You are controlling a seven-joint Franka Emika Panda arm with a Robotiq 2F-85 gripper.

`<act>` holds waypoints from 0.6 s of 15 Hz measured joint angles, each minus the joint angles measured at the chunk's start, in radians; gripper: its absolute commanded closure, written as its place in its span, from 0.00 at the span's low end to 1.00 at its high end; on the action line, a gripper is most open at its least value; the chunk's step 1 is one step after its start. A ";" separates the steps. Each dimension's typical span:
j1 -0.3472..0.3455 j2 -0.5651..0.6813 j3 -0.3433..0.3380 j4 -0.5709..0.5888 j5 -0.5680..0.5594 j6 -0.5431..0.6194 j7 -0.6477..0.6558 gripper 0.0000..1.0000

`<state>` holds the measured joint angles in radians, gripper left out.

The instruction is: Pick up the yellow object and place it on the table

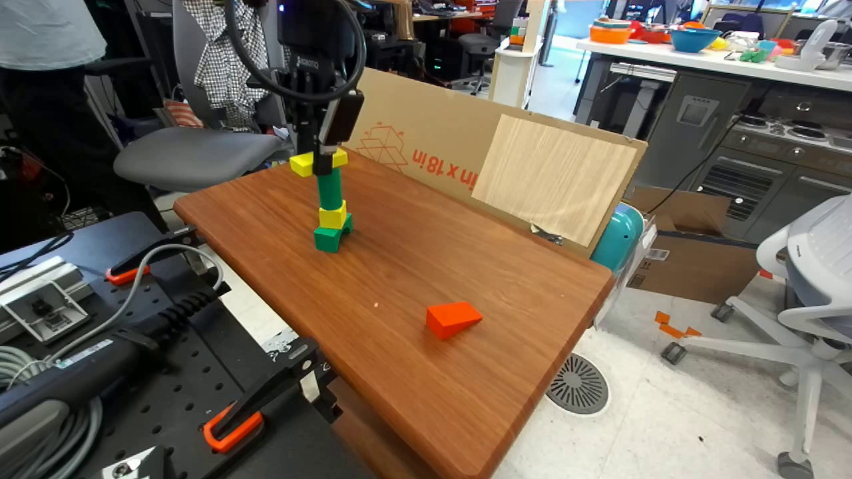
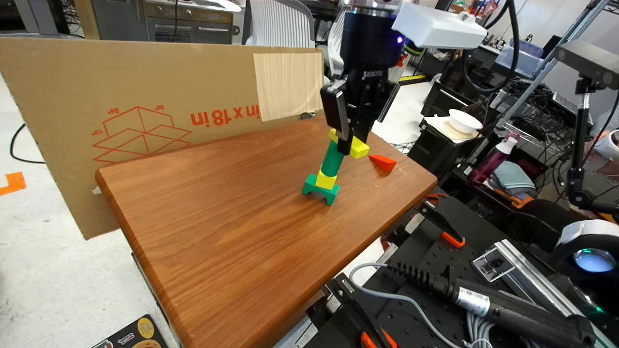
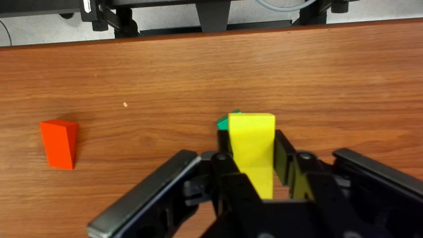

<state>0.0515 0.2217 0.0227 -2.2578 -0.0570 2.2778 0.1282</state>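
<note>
The yellow object, a flat bar-shaped block (image 1: pixel 303 164) (image 2: pixel 359 148), lies level at the top of a small tower. Beneath it stand a green cylinder (image 1: pixel 330 191), a smaller yellow block (image 1: pixel 333 216) and a green arch (image 1: pixel 327 239) on the wooden table (image 1: pixel 399 253). My gripper (image 1: pixel 323 163) points down with its fingers on both sides of the bar. In the wrist view the gripper (image 3: pixel 251 132) is shut on the bar (image 3: pixel 252 145), both pads touching its sides. The bar hides most of the tower there. I cannot tell whether the bar presses on the cylinder.
An orange-red wedge block (image 1: pixel 452 319) lies on the table away from the tower. A tan cardboard panel (image 2: pixel 145 82) stands along one long table edge. A black perforated bench with clamps (image 1: pixel 236 426) and cables borders the opposite side.
</note>
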 measured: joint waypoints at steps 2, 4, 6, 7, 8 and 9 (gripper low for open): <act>0.000 0.000 -0.001 0.000 0.000 0.000 0.000 0.92; 0.000 0.000 -0.002 0.001 0.000 0.000 0.000 0.92; 0.000 0.000 -0.002 0.004 0.000 0.000 0.000 0.92; 0.000 0.000 -0.002 0.007 0.000 0.000 0.000 0.92; 0.000 -0.001 -0.002 0.010 0.000 0.000 0.000 0.92; 0.000 -0.002 -0.002 0.013 0.000 0.000 -0.001 0.92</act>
<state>0.0517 0.2198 0.0212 -2.2450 -0.0570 2.2778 0.1274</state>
